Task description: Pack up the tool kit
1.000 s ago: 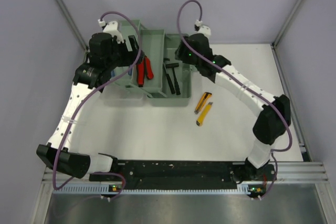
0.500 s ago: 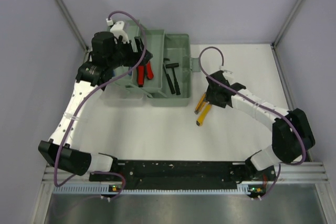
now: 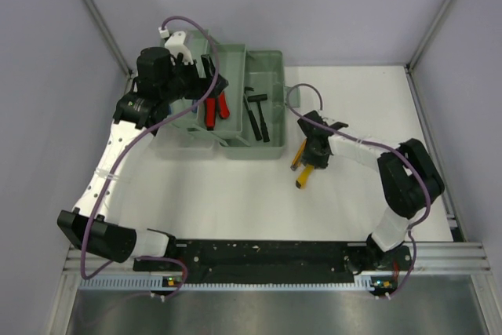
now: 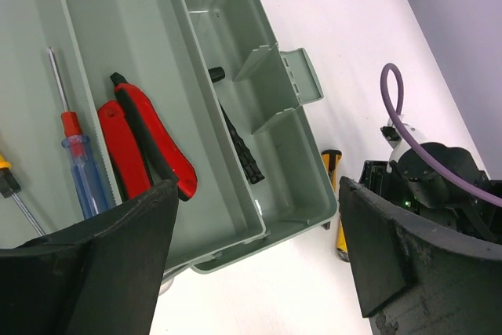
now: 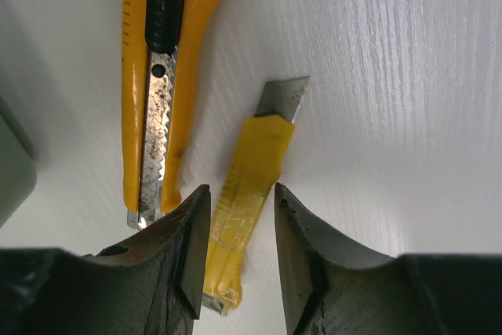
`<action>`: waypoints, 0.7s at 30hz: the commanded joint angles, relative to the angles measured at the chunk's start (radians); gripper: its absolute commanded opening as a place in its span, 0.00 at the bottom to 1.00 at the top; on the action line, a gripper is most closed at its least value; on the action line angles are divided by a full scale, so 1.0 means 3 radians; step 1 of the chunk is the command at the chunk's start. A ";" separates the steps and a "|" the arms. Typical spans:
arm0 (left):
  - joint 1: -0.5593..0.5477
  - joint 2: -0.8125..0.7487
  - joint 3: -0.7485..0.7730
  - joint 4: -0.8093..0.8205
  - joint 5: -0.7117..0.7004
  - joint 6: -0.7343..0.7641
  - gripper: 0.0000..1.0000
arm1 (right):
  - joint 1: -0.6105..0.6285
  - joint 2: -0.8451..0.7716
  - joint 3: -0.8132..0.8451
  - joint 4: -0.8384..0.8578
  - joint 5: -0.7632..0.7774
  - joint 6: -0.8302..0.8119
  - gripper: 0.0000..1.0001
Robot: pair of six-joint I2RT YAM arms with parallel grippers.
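**Straddling a yellow knife beside the sage toolbox**

The right gripper point(image 5: 239, 253) sits low over the white, finely grained table point(image 5: 392, 76), its dark fingers either side of a slim yellow utility knife point(image 5: 252, 166) with an angled bare blade. Whether they pinch it cannot be told. A second knife point(image 5: 161, 76), with a ribbed black slider and a notched metal track, lies just beside it. The left gripper point(image 4: 257, 194) hangs spread wide and empty above the matte sage-green plastic toolbox point(image 4: 314, 194), which holds red-handled pliers point(image 4: 145, 143), a clear blue screwdriver point(image 4: 85, 182) and black hammers point(image 3: 257, 115).
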 commanded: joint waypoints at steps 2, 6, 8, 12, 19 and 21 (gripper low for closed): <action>0.0012 -0.0027 0.0074 0.0086 -0.0083 0.0072 0.87 | -0.0019 0.0184 0.0234 -0.0045 0.0081 0.0073 0.37; 0.0012 -0.0037 0.0084 0.0065 -0.0124 0.0082 0.87 | -0.0024 0.0276 0.0280 -0.0086 0.0127 0.0067 0.38; 0.0007 -0.0042 0.0084 0.0060 -0.0139 0.0087 0.87 | -0.0024 0.0286 0.0270 -0.0097 0.0117 0.0072 0.39; 0.0012 -0.0047 0.0084 0.0050 -0.0119 0.0082 0.87 | -0.0019 0.0322 0.0234 -0.0102 0.0097 0.0067 0.35; 0.0007 -0.0032 0.0069 0.0096 -0.0012 0.0062 0.87 | -0.0024 0.0128 0.0280 -0.0102 0.0280 -0.0183 0.00; 0.0007 -0.0032 0.0013 0.0167 0.0080 0.0067 0.87 | -0.0019 0.0006 0.0341 -0.0117 0.0367 -0.0305 0.00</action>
